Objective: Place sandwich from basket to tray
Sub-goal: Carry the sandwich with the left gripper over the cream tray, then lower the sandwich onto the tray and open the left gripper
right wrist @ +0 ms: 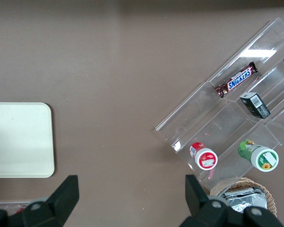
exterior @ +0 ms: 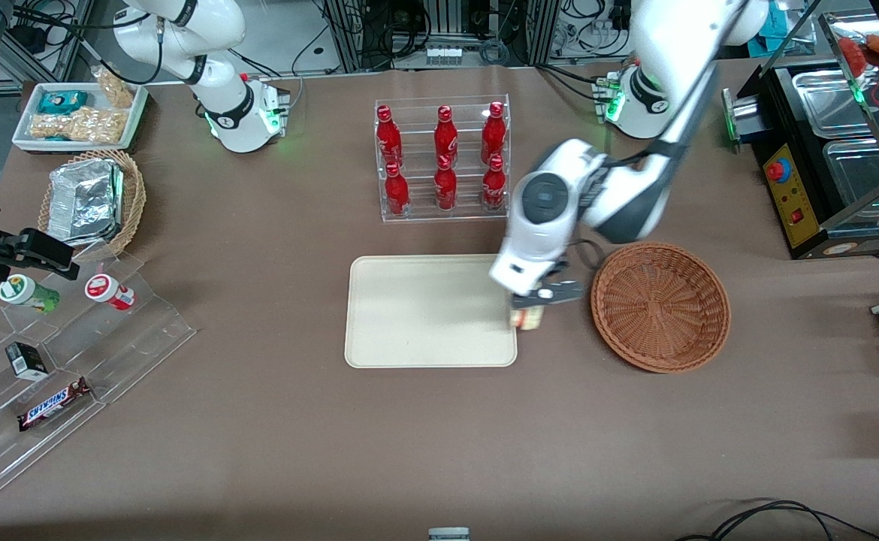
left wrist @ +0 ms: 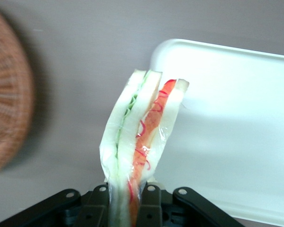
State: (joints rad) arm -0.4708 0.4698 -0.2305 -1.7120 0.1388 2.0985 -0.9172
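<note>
Wrapped sandwich (left wrist: 139, 142) in pincer (left wrist: 125, 201)

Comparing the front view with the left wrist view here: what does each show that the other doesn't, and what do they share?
Only the front view shows the bottle rack, the foil-pack basket and the snack steps. Only the left wrist view shows the sandwich's green and red filling layers and the gripper shut on it. Both show the sandwich at the tray's edge nearest the basket, which holds nothing.
</note>
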